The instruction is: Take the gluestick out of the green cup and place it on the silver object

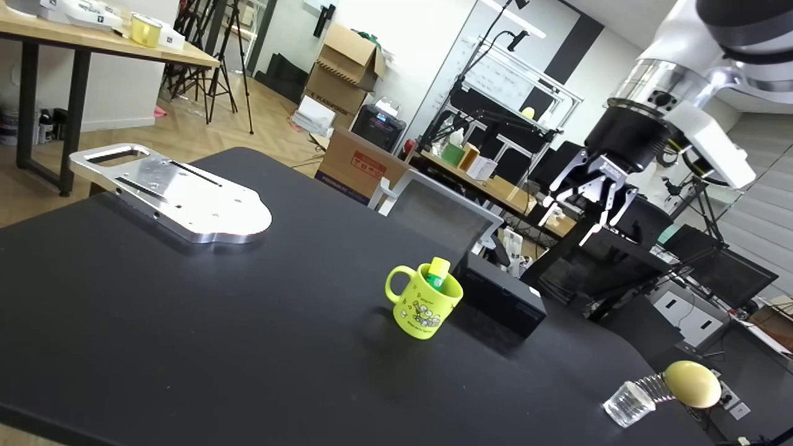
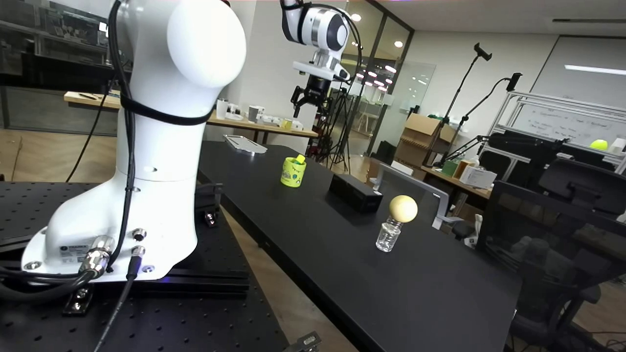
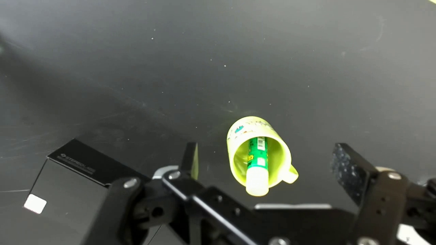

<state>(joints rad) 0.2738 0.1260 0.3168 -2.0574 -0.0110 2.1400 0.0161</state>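
The green cup [image 1: 427,313] is a lime-green mug standing upright on the black table; it also shows in an exterior view [image 2: 292,175] and the wrist view [image 3: 250,126]. The gluestick [image 1: 438,271], green with a pale yellow cap, leans in the cup, its cap above the rim; it also shows in the wrist view [image 3: 257,166]. The silver object [image 1: 186,197] lies flat at the table's far end, also in an exterior view [image 2: 245,144]. My gripper [image 1: 571,218] is open and empty, high above the table. In the wrist view the cup shows between its fingers [image 3: 265,153].
A black box [image 1: 499,297] lies close beside the cup, also in the wrist view [image 3: 81,173]. A yellow ball [image 1: 691,384] on a spring and clear base [image 1: 629,404] stands at the table's other end. A grey chair back [image 1: 433,214] is beyond the table edge.
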